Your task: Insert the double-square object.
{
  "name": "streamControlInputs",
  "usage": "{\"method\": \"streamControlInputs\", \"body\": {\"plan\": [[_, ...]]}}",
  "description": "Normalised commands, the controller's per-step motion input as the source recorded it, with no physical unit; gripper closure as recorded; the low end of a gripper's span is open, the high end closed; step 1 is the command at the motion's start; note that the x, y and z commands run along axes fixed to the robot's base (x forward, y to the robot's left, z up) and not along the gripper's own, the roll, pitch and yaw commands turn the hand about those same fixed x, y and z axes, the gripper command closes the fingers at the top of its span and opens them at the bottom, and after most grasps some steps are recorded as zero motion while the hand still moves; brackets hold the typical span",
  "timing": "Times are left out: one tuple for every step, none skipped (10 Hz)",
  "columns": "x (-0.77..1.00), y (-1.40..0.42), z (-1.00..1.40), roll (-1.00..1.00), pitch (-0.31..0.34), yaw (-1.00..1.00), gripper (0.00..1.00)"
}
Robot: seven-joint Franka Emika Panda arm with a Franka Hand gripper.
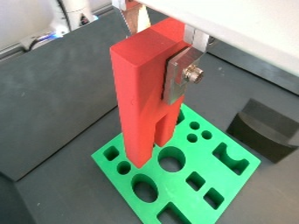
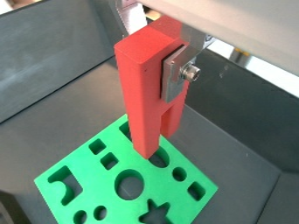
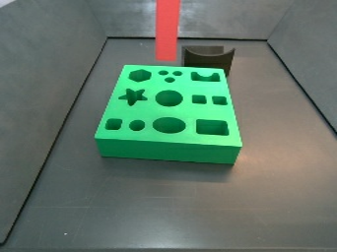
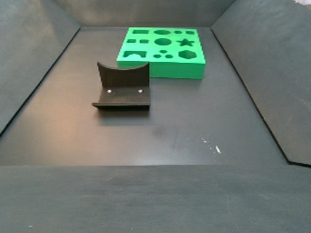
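Item: double-square object (image 1: 142, 92), upright, lower end above green block (image 3: 171, 113), not yet seated | gripper (image 2: 176, 70) clamped on its upper part, legs pointing down, judged for a vertical insertion | fixture (image 4: 122, 89) apart, nearer | markings: none legible.

I see a dark matte floor (image 4: 183, 136) boxed in by grey walls (image 3: 53, 30), evenly lit; claw (image 1: 176, 74) overhead, above it.
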Motion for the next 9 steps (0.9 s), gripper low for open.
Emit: {"method": "streamControlInputs", "body": {"plan": [[0.68, 0.13, -0.47, 0.01, -0.030, -0.61, 1.00], [0.71, 0.15, -0.47, 0.01, -0.014, -0.59, 1.00], [0.69, 0.15, -0.47, 0.03, 0.000, -0.61, 1.00], [0.57, 0.13, -0.43, 0.03, 0.000, -0.73, 1.00], [0.46, 0.13, -0.39, 0.02, 0.000, -0.82, 1.00], [0.31, 0.09, -0.39, 0.01, 0.000, -0.93, 1.00], [0.27, 0.07, -0.40, 0.01, 0.000, -0.95, 1.00], [0.29, 0.08, -0.39, 0.00, 0.000, -0.94, 1.00], [0.30, 0.09, -0.37, 0.00, 0.000, -0.93, 1.00]]}}
